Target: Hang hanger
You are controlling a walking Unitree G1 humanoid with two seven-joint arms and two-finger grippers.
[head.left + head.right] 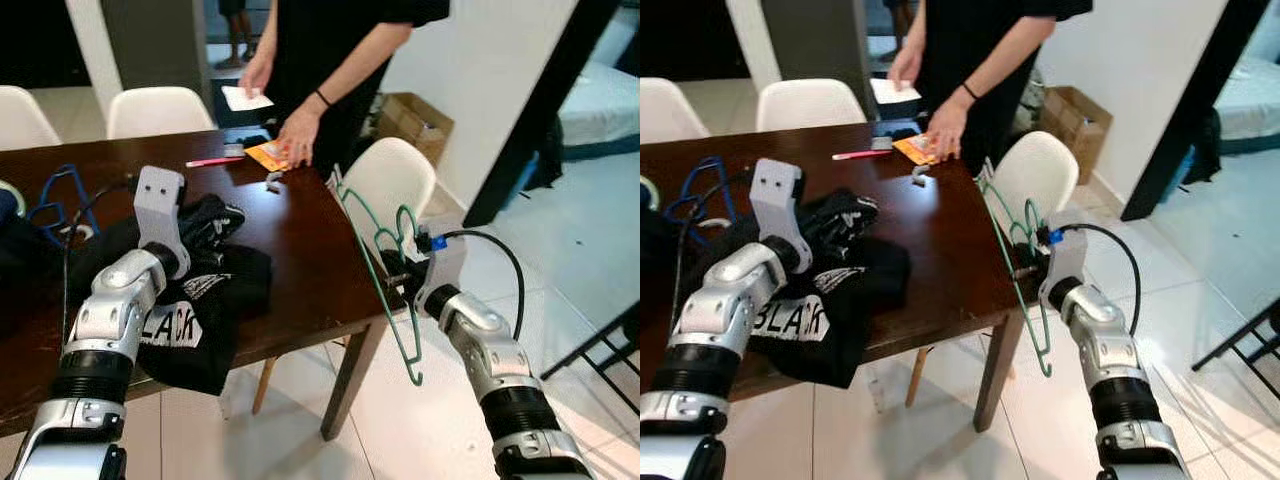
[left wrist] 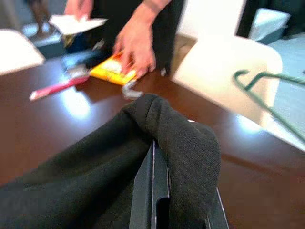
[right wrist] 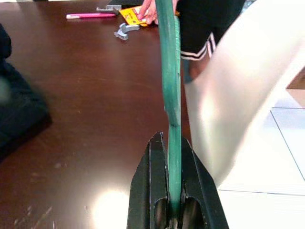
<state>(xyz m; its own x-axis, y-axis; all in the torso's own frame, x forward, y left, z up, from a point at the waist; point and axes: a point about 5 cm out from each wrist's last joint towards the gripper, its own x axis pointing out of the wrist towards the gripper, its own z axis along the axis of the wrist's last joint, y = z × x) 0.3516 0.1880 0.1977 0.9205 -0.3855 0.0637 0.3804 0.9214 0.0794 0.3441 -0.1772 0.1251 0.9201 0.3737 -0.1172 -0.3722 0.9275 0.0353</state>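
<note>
My right gripper (image 3: 170, 143) is shut on a green wire hanger (image 1: 376, 280). It holds the hanger in the air just off the right edge of the dark wooden table (image 1: 300, 250), with the hook (image 1: 405, 222) near the gripper and the frame tilted down toward the floor. On the table lies a black garment (image 1: 215, 290) with white lettering. My left gripper (image 2: 162, 157) is shut on a fold of this garment, and the cloth drapes over its fingers.
A person in black stands at the table's far side, one hand (image 1: 298, 135) on an orange packet (image 1: 265, 155). A white chair (image 1: 395, 180) stands behind the hanger. A blue hanger (image 1: 60, 195) and pink pen (image 1: 212, 161) lie on the table. A cardboard box (image 1: 415, 120) sits beyond.
</note>
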